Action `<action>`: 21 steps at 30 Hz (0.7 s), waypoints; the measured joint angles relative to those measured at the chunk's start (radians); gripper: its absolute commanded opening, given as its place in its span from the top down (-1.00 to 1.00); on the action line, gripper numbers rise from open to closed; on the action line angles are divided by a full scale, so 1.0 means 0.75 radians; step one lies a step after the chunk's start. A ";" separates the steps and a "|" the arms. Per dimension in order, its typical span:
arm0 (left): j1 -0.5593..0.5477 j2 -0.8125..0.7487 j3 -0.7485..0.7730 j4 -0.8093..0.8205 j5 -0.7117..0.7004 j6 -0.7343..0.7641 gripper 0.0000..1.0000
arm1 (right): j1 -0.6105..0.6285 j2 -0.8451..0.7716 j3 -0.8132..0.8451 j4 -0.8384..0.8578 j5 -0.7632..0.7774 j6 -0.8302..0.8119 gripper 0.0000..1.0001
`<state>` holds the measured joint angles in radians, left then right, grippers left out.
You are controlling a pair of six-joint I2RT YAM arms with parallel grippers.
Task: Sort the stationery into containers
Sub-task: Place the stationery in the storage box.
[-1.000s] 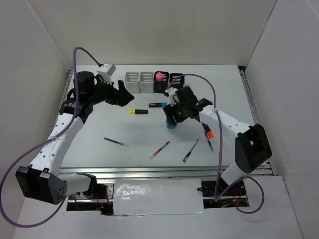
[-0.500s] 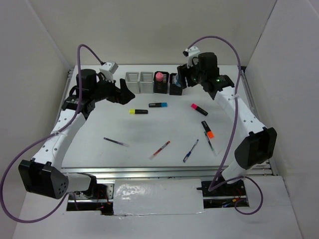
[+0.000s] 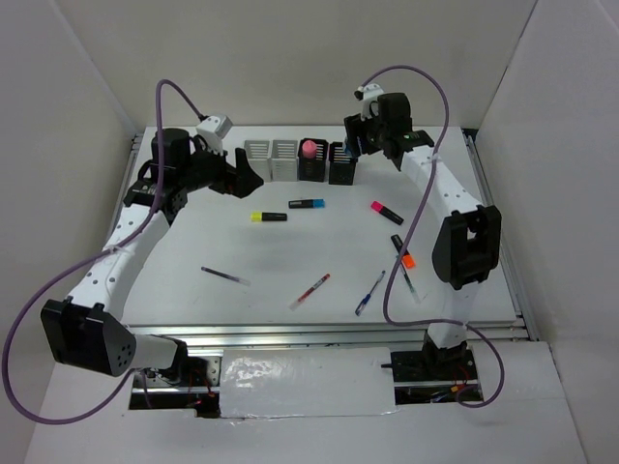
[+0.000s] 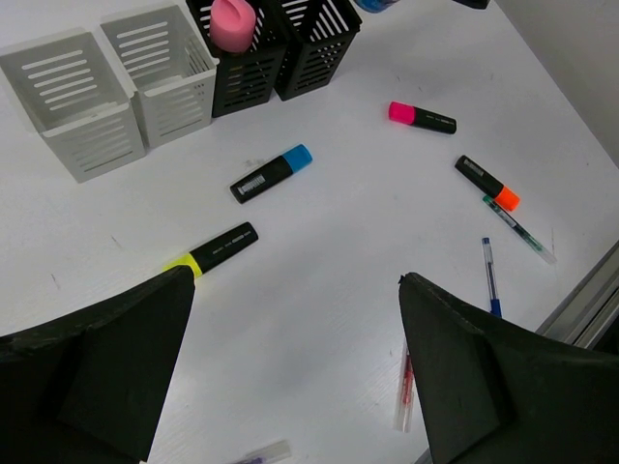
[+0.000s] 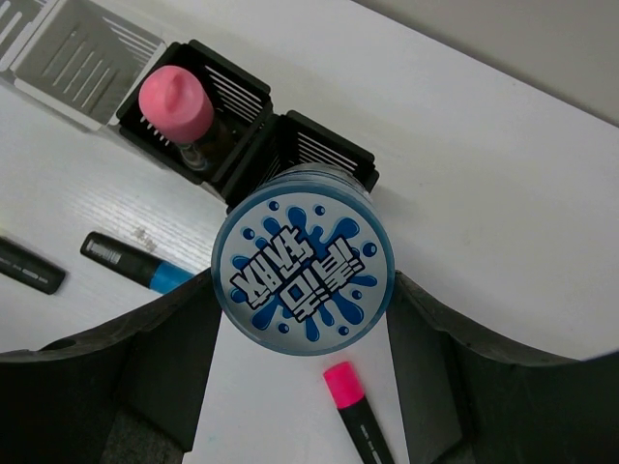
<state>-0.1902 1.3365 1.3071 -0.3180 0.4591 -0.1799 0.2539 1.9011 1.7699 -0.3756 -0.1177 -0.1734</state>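
My right gripper (image 3: 356, 147) (image 5: 302, 290) is shut on a blue stubby cylinder (image 5: 302, 259) and holds it over the rightmost black holder (image 5: 324, 155) (image 3: 342, 162). The black holder beside it (image 3: 311, 162) holds a pink-capped cylinder (image 5: 175, 104) (image 4: 232, 23). Two light grey holders (image 3: 271, 159) (image 4: 106, 87) stand empty at the left of the row. My left gripper (image 3: 244, 180) (image 4: 295, 290) is open and empty, above the table left of the holders. Highlighters lie loose: yellow (image 3: 268, 217), blue (image 3: 308, 203), pink (image 3: 386, 212), orange (image 3: 403, 250). Thin pens (image 3: 310, 290) lie nearer me.
A blue pen (image 3: 369, 292) and a greenish pen (image 3: 406, 280) lie front right, a clear purple pen (image 3: 224, 275) front left. White walls close in the table; a metal rail (image 3: 329, 333) runs along the near edge.
My right gripper lifted the blue cylinder from mid-table and carried it back to the rightmost black holder. My left gripper has shifted only slightly.
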 measured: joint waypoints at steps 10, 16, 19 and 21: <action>0.008 0.014 0.000 0.012 0.008 0.001 -0.99 | -0.031 0.105 0.093 0.060 -0.050 0.001 0.77; 0.021 0.014 0.000 0.018 0.014 0.002 -0.99 | -0.032 0.178 0.154 0.065 -0.075 0.002 0.77; 0.028 0.021 0.000 0.022 0.016 0.002 -0.99 | -0.032 0.210 0.184 0.063 -0.080 0.002 0.76; 0.031 0.030 0.000 0.025 0.019 0.002 -0.99 | -0.031 0.229 0.202 0.062 -0.084 0.001 0.73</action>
<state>-0.1673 1.3590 1.3071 -0.2993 0.4736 -0.1783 0.2310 2.0727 1.9213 -0.3290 -0.1806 -0.1726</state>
